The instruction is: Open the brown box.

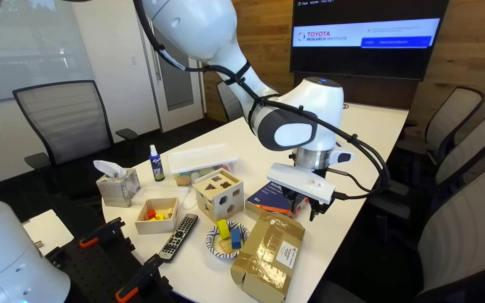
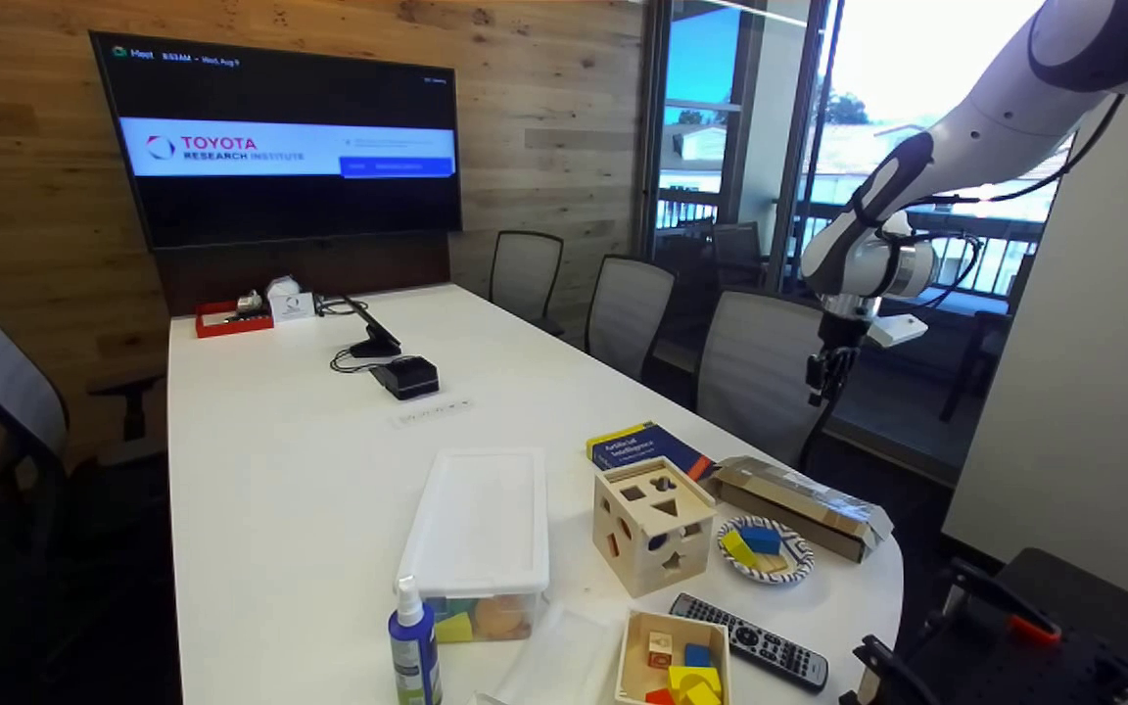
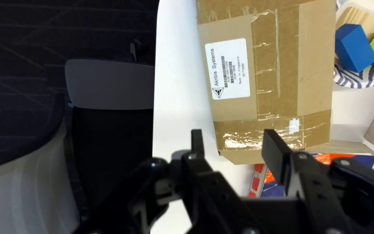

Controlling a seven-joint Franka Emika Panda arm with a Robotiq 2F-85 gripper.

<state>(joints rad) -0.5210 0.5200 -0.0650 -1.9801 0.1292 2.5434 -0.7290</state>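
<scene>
The brown box lies flat near the rounded end of the table, taped over with clear and brown tape, a white label on top. It also shows in an exterior view and in the wrist view. Its lid looks closed; a small flap sticks out at its end near the book. My gripper is open with nothing between its fingers. It hangs in the air above the box's book-side end and the table edge, apart from the box. The gripper also shows in both exterior views.
A blue book touches or nearly touches the box's end. A patterned bowl with blocks stands close beside the box. A wooden shape cube, a remote and a small wooden tray lie beyond. Chairs line the table edge.
</scene>
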